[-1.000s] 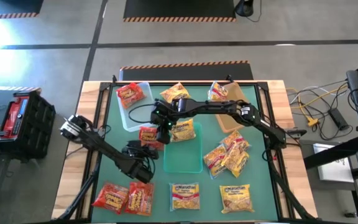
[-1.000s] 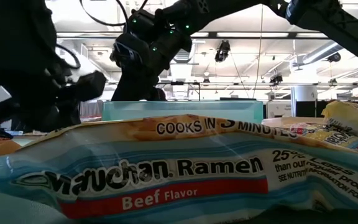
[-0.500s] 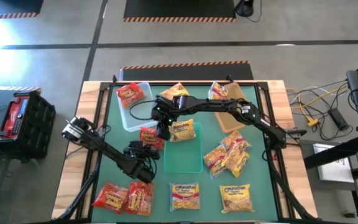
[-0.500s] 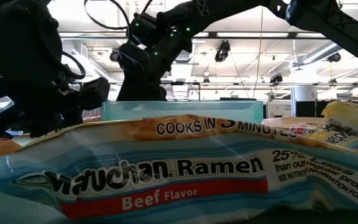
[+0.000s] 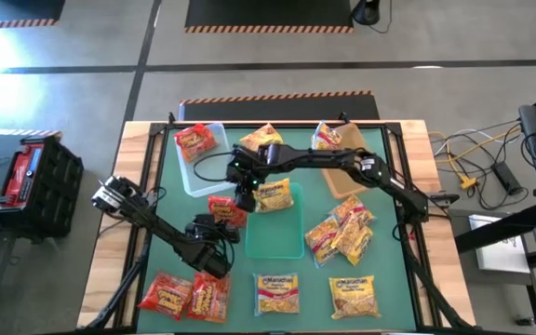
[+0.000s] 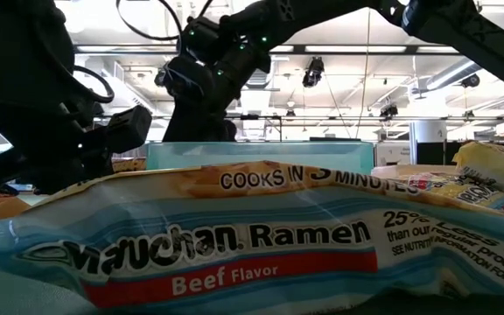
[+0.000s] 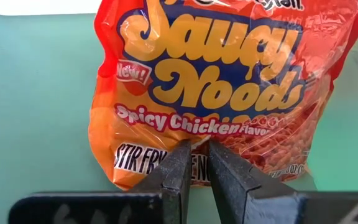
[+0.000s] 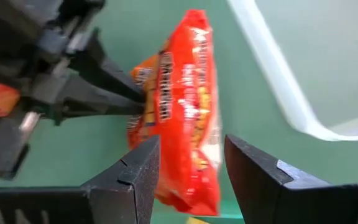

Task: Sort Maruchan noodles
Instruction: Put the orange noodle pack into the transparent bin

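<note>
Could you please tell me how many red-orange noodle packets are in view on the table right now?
4, as far as shows: one red-orange crinkly plastic packet in the clear bin, one pinched by the left gripper mid-table, two at the near left corner. The arms may hide more.

Grey concrete floor (image 5: pixel 82 84) with hazard-striped mats (image 5: pixel 268 14); ceiling lights (image 6: pixel 313 74) overhead.

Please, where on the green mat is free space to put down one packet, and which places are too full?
Free: the green mat between the clear bin and the red packets at the front left; also the teal bin's bare front half. Crowded: the centre, where both pincers meet at a red packet, and the pile of packets on the right.
</note>
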